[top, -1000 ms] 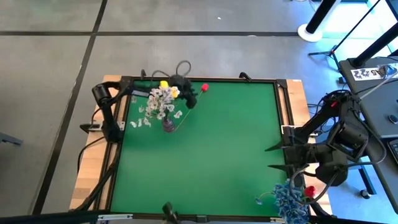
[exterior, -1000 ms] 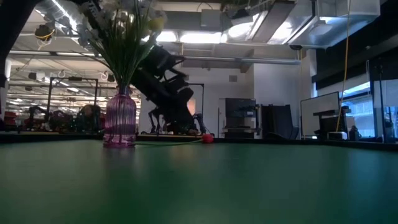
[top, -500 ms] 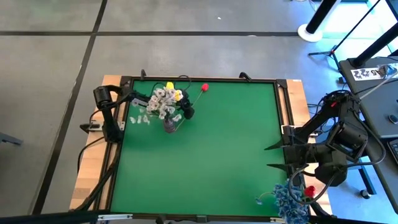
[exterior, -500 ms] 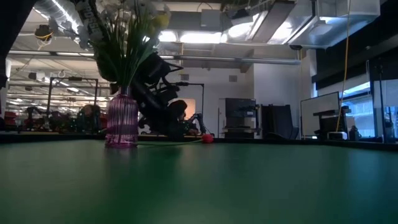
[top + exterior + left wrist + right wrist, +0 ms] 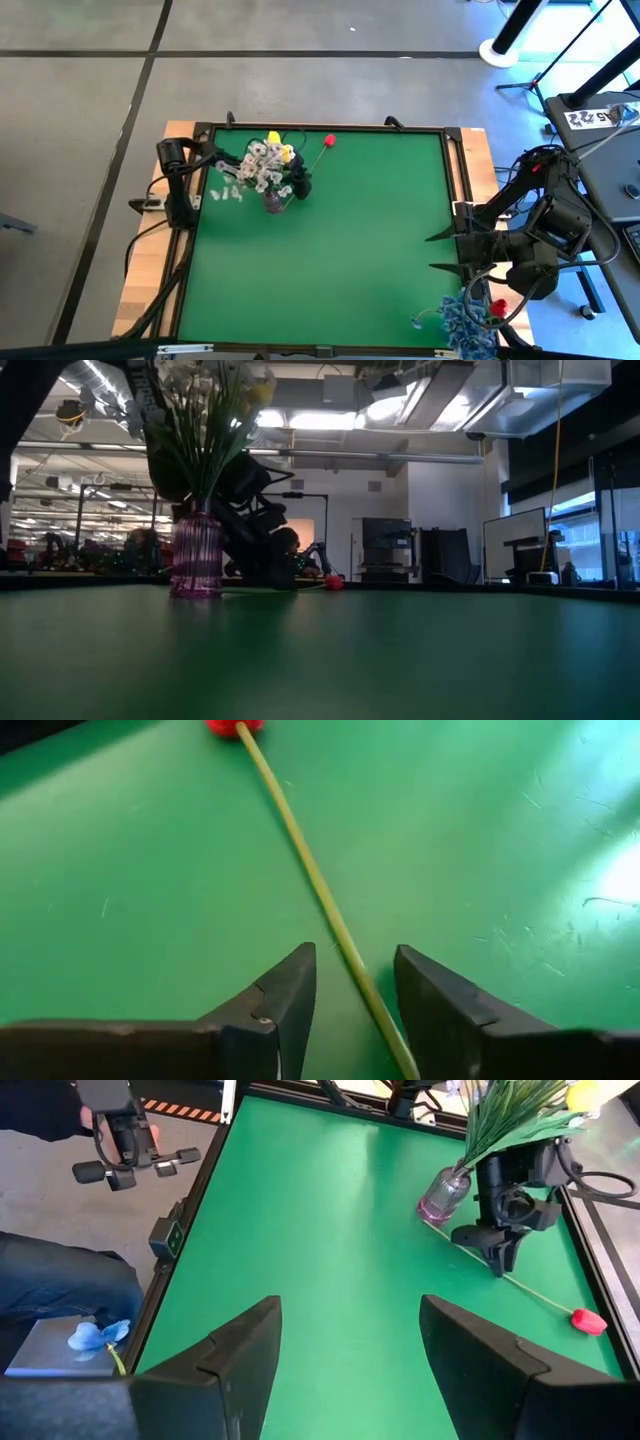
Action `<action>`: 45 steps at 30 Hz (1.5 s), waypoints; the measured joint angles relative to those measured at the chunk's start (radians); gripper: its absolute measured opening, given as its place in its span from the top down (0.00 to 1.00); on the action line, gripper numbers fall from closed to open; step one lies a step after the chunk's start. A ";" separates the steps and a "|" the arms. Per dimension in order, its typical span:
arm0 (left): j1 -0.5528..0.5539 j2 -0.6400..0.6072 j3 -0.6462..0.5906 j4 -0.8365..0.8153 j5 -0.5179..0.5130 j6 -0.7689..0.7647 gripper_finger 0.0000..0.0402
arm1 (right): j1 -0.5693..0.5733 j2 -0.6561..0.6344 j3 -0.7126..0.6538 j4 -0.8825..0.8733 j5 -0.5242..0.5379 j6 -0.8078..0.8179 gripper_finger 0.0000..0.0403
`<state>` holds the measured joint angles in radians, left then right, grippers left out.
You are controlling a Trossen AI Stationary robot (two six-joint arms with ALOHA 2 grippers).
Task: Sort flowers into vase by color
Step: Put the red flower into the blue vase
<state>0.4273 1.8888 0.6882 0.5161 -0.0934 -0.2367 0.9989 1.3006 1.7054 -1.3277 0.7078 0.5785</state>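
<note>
A pink ribbed glass vase (image 5: 272, 203) (image 5: 195, 555) stands on the green mat and holds white blossom sprays and yellow tulips. Beside it a red tulip (image 5: 329, 141) (image 5: 588, 1320) lies flat on the mat, its stem (image 5: 310, 870) running back toward the vase. My left gripper (image 5: 355, 960) (image 5: 300, 185) is open and low over the mat, one finger on each side of the stem, apart from it. My right gripper (image 5: 445, 250) is open and waits at the table's right edge. Blue sprays (image 5: 465, 320) sit off the mat at the near right corner.
The black frame (image 5: 455, 180) borders the mat. A cable loops at the far edge behind the vase. A person in blue trousers (image 5: 50, 1290) sits past the table's near edge, with a blue flower (image 5: 97, 1335) beside them. Bare mat (image 5: 340, 270) fills the middle.
My left gripper has moved from the far edge toward the near edge and down, ending low over the mat with its fingers on either side of the red tulip's stem beside the vase. The tulip and the vase have stayed where they were.
</note>
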 joint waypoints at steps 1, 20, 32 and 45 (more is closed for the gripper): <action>-0.002 0.008 0.001 0.003 -0.006 0.005 0.68 | 0.000 0.000 0.000 0.000 0.000 0.000 0.41; 0.096 -0.048 0.000 0.021 -0.134 0.037 1.00 | 0.000 0.000 0.000 -0.002 0.049 -0.005 0.41; 0.124 -0.320 0.037 0.065 -0.069 0.093 1.00 | -0.207 -0.001 -0.001 0.025 0.018 -0.125 0.41; 0.115 -0.691 0.100 0.086 0.036 0.212 1.00 | -0.657 -0.002 -0.161 0.803 -0.038 -0.548 0.41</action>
<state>0.5426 1.1981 0.7886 0.6024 -0.0577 -0.0245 0.3416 1.2987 1.5446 -0.5243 0.6698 0.0304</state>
